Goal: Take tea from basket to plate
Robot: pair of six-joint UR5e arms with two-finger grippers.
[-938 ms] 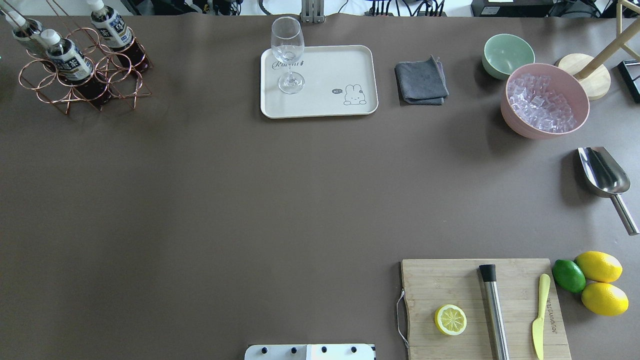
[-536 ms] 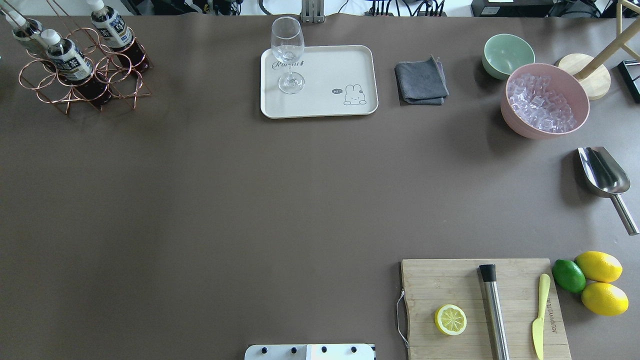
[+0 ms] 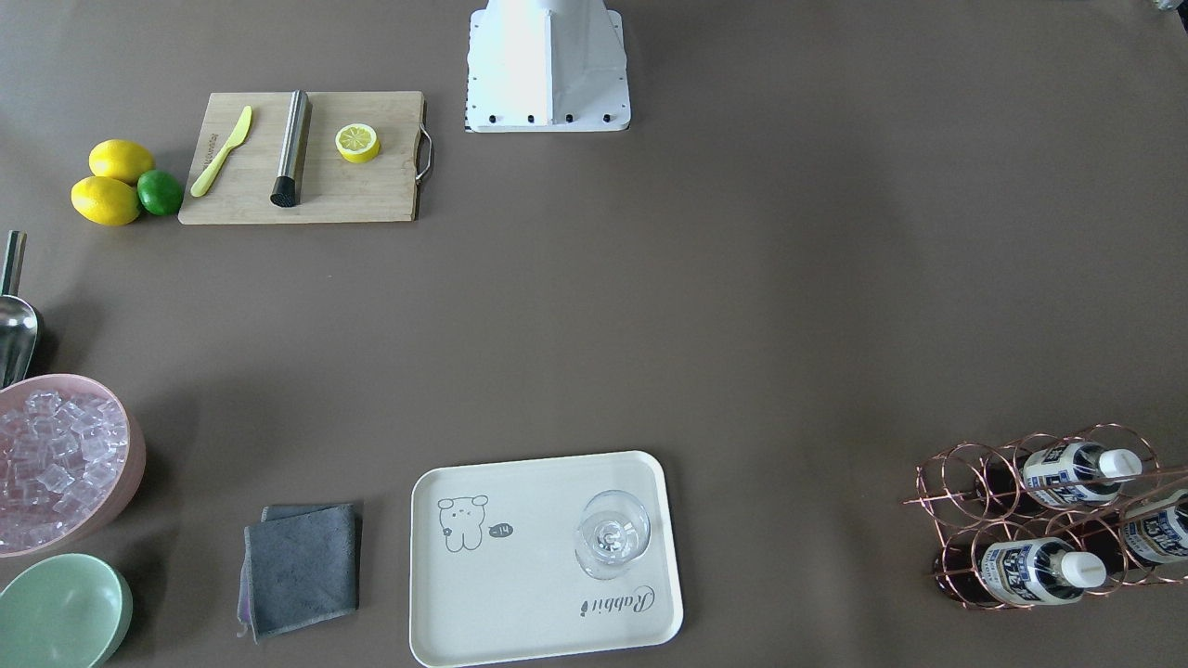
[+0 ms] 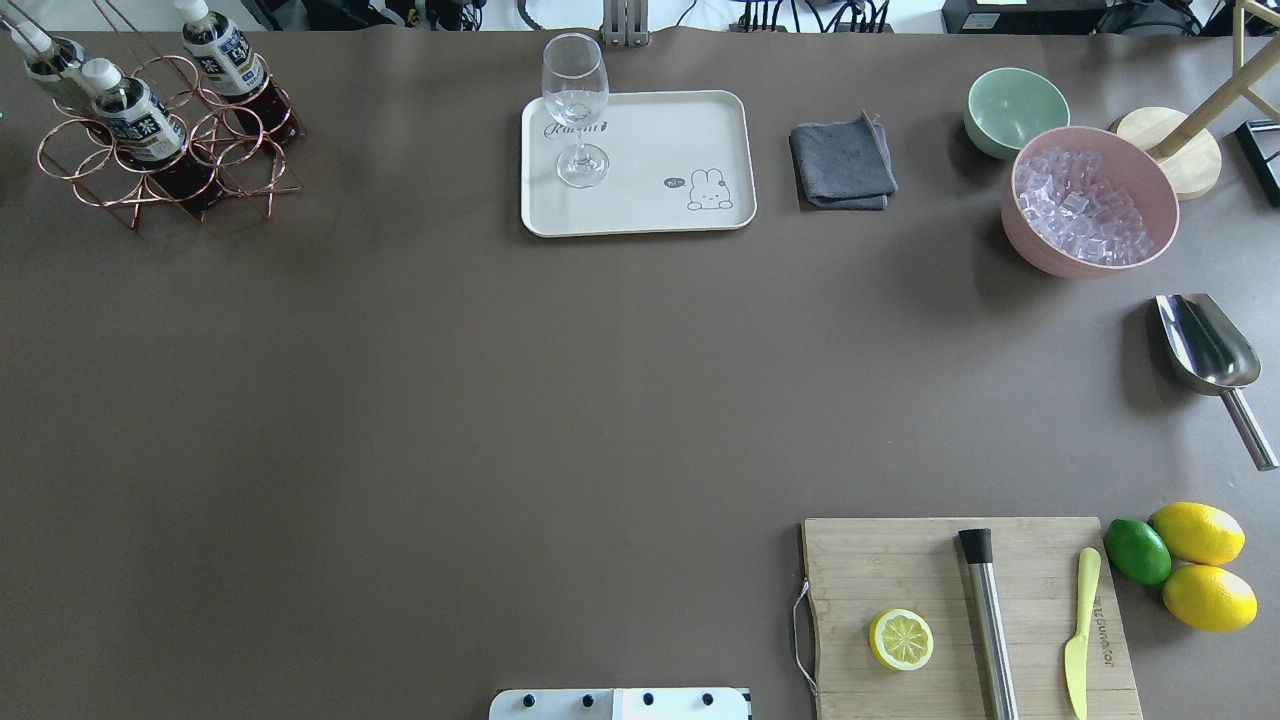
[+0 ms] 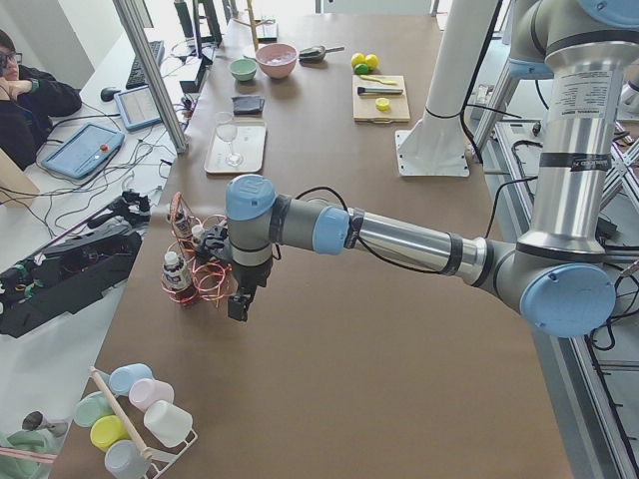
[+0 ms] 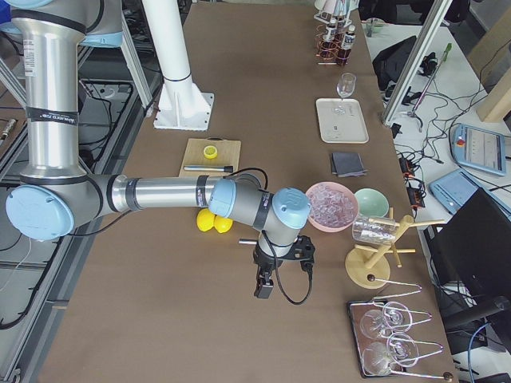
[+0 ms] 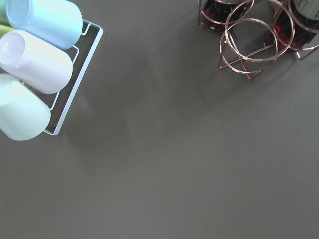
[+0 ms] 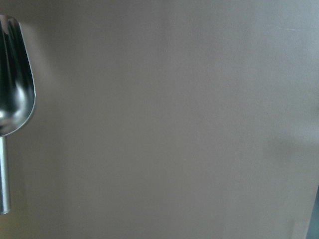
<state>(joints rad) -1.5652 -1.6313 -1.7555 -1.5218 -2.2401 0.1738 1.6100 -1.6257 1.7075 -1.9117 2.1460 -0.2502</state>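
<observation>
Nothing on the table has shifted: tea [image 4: 135, 125] stands upright in the basket [image 4: 228, 150], upper left overhead. Left gripper [image 5: 238, 304], the nearer one, hangs just lower-right of it in the left-side view; whether its fingers are parted can't be told.

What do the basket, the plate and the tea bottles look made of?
Basket: thin metal wire, shiny rose-copper finish, open rings. Plate: matte cream, likely plastic or melamine; no glare. Tea: clear bottle, probably plastic, dark liquid showing through, white cap.
</observation>
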